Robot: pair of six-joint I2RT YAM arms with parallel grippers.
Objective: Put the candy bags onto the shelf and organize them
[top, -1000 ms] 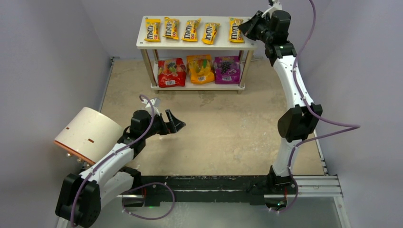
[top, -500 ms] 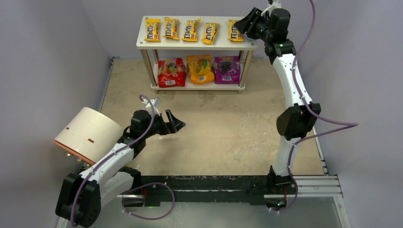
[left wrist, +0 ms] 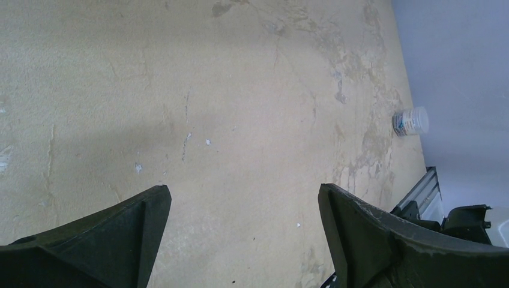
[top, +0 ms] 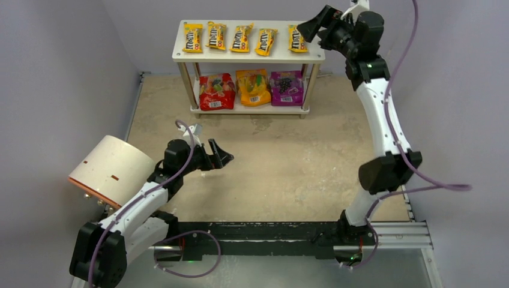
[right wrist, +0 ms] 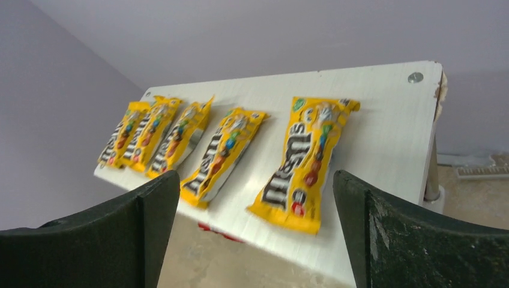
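Since the right gripper point(top: 313, 27) withdrew from the shelf point(top: 240, 57), the fifth yellow packet point(right wrist: 303, 162) lies released there.
Both stand wide open, empty; left gripper point(top: 217, 153) seemingly unmoved.

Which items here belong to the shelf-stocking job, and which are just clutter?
Job:
- five yellow packets, up top
- red pouch, orange pouch and purple pouch, side by side below
- shelf

Lying about:
- white-and-orange cylinder, by the left arm
- small white jar, seen from the left wrist
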